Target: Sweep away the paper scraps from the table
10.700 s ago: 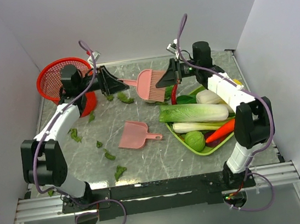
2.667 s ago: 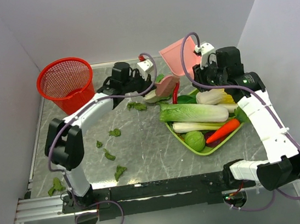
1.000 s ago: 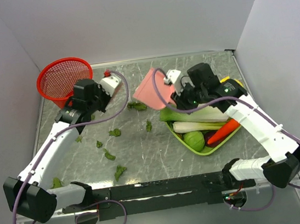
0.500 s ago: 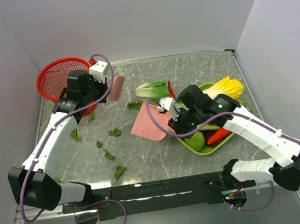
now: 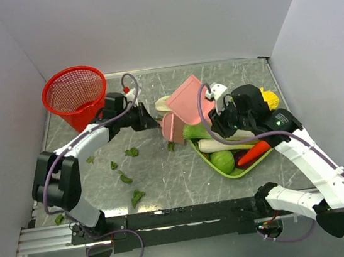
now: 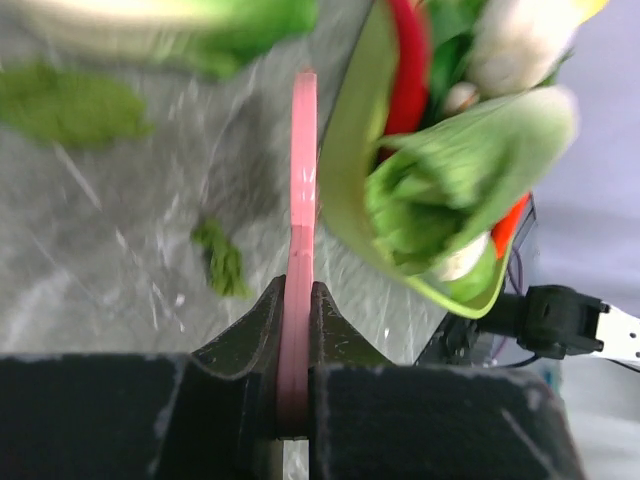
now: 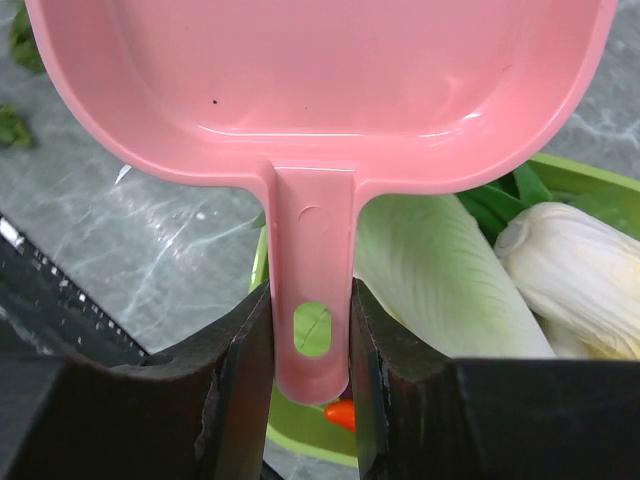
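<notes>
Pink brush (image 5: 170, 127) sits clamped in the left gripper (image 5: 150, 120). In the left wrist view it shows edge-on as a thin pink strip (image 6: 299, 200), with the two dark fingers (image 6: 265, 312) pressed flat against either side and no gap showing. Its head hangs low over the table (image 5: 166, 183), just beside the left rim of the lime green tray (image 5: 239, 169). I cannot tell whether it touches the marble.

The right gripper (image 5: 210, 107) is clenched on the handle of the pink dustpan (image 5: 187, 97). The right wrist view shows both fingers (image 7: 240, 370) squeezing the handle just below the pan (image 7: 320, 90), with the hanging hole between them. The pan is tilted, with its hollow side facing the wrist camera. It hangs over the far-left part of the tray (image 7: 570, 175), above a pale cabbage (image 7: 440, 290) and a white vegetable (image 7: 570, 270).

The paper scraps lie scattered on the left half of the table. One (image 5: 171, 146) is just below the brush head, and it also shows on the marble in the left wrist view (image 6: 222, 262). Another (image 5: 132, 152) lies further left, with more (image 5: 125, 178) (image 5: 137, 198) toward the near edge, and one (image 5: 59, 219) lies by the left arm's base. All of them are apart from both tools.

A red mesh basket (image 5: 75, 90) stands in the far-left corner. The tray holds a long cabbage (image 5: 224, 142), a carrot (image 5: 254, 151) and a round green vegetable (image 5: 222, 160).
</notes>
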